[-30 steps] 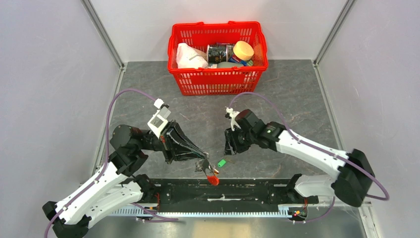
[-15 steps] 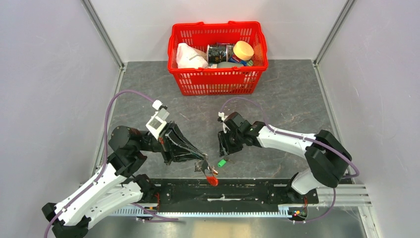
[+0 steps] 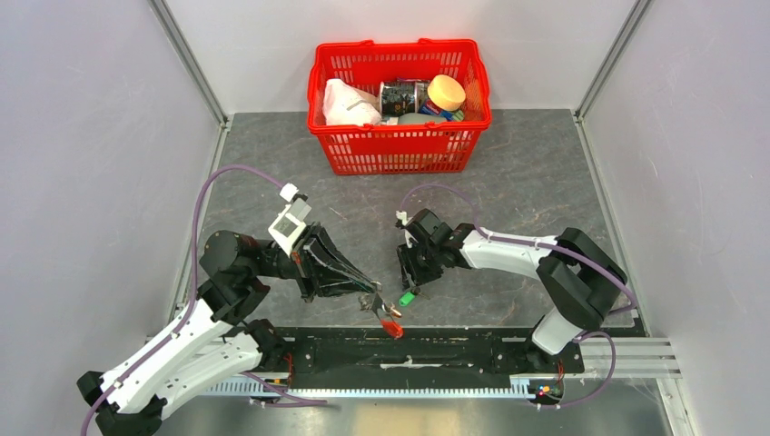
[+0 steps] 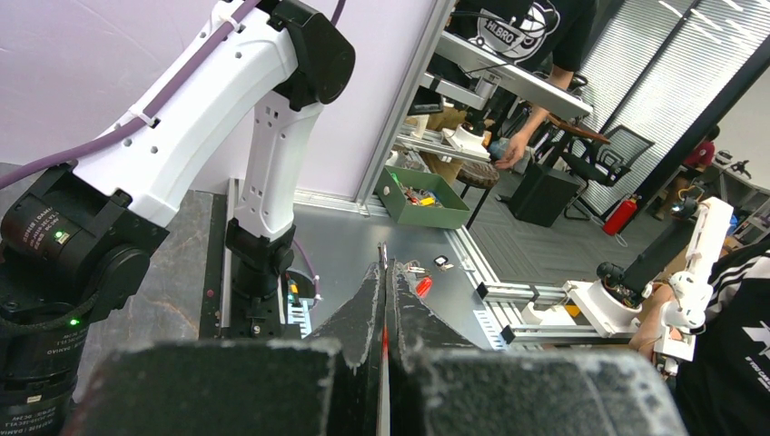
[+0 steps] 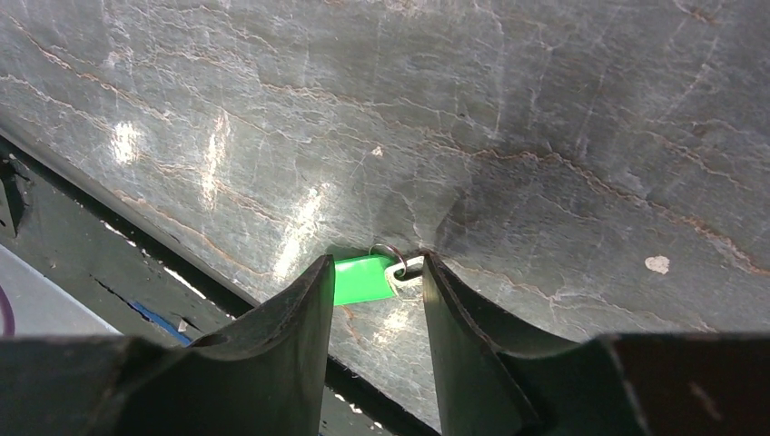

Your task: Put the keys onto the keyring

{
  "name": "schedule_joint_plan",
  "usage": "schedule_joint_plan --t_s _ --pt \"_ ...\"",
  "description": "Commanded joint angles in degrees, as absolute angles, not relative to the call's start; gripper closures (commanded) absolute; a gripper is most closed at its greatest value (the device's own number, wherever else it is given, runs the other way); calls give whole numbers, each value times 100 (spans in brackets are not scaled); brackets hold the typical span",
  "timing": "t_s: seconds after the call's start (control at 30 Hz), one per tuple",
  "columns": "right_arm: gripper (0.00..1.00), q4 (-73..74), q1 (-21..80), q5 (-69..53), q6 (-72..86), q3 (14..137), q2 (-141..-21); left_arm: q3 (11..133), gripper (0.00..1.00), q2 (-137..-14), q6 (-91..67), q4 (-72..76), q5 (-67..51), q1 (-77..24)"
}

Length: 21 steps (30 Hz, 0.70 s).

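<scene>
My left gripper [image 3: 374, 303] is shut on the keyring [image 3: 390, 324], whose red loop hangs below the fingertips with a brass key beside it, near the table's front edge. In the left wrist view the jaws are pressed together on a thin metal edge [image 4: 383, 263] with a sliver of red between them. A green-headed key [image 3: 407, 297] lies flat on the table just right of the keyring. My right gripper [image 3: 410, 281] is open and lowered over it. In the right wrist view the green head [image 5: 361, 278] and its small metal ring [image 5: 395, 262] sit between the two fingertips.
A red mesh basket [image 3: 399, 145] with a white bag, cans and a yellow lid stands at the back centre. A black rail [image 3: 409, 350] runs along the table's front edge. Grey walls close both sides.
My right arm has lowered its gripper over the green key. The left gripper with the keyring has hardly moved.
</scene>
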<state>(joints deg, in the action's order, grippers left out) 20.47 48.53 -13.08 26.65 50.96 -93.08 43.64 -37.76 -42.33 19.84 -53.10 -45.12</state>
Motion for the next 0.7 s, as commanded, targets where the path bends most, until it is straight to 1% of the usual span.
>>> schedule_joint_plan --t_s 0.0,0.47,0.67 --pt "52 1843 4869 -1226 2538 5155 -9354 4342 98 -3747 -4061 2173 -5373 -4544" --pt "58 1878 4887 -1383 2415 5202 -9479 4263 98 -3744 -4104 2303 -5373 -4544" --pt "58 2050 4960 -1256 2273 5206 -9376 4280 98 -3727 -4096 2283 -5380 -4544"
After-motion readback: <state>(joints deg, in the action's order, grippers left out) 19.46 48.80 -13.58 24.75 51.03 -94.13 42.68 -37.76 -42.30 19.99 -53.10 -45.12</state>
